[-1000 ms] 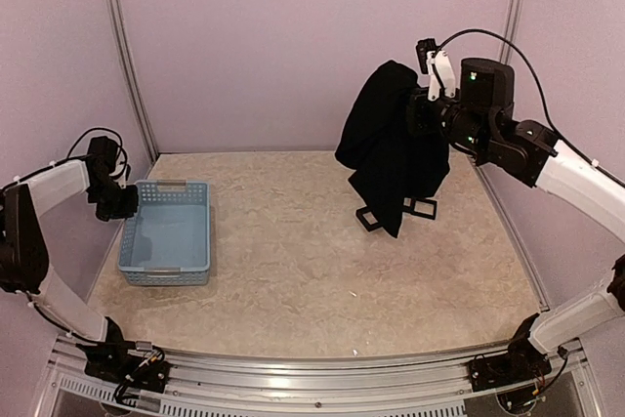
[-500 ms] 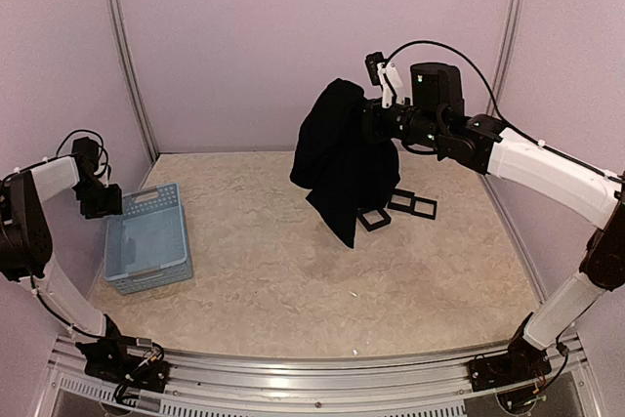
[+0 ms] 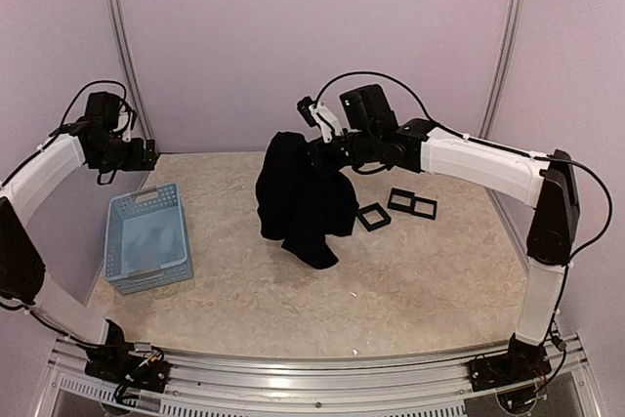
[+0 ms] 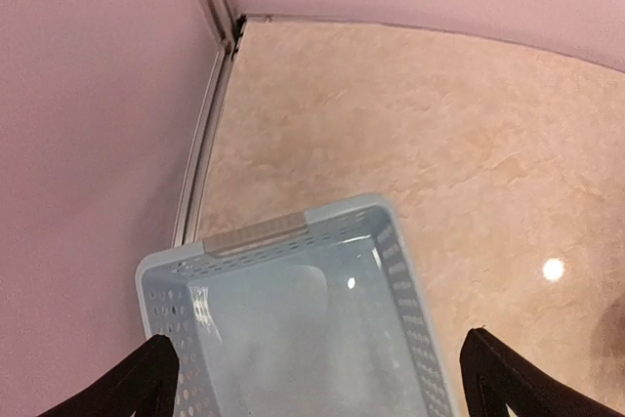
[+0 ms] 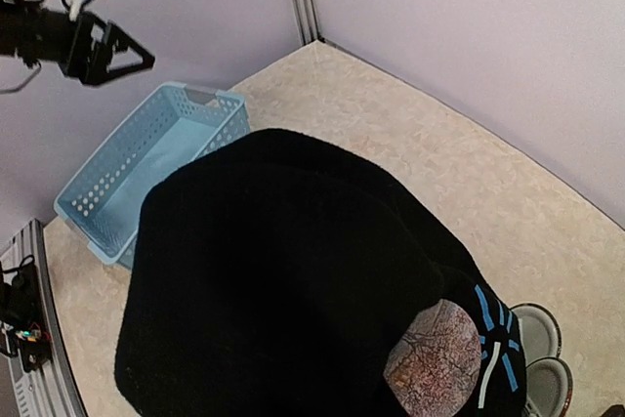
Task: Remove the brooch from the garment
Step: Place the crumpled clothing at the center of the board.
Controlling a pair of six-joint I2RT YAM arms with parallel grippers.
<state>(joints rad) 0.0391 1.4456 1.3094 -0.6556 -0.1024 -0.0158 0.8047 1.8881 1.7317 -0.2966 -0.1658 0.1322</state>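
Your right end effector point(image 3: 314, 150) is gripping the garment point(image 3: 298, 202), with the brooch point(image 5: 435, 351) on it. Your left end effector point(image 4: 317, 363) is hanging open above the basket point(image 4: 264, 236).

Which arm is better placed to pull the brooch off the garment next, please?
Probably left. The right gripper holds the garment up, brooch exposed; the left gripper hangs open and empty near the basket.
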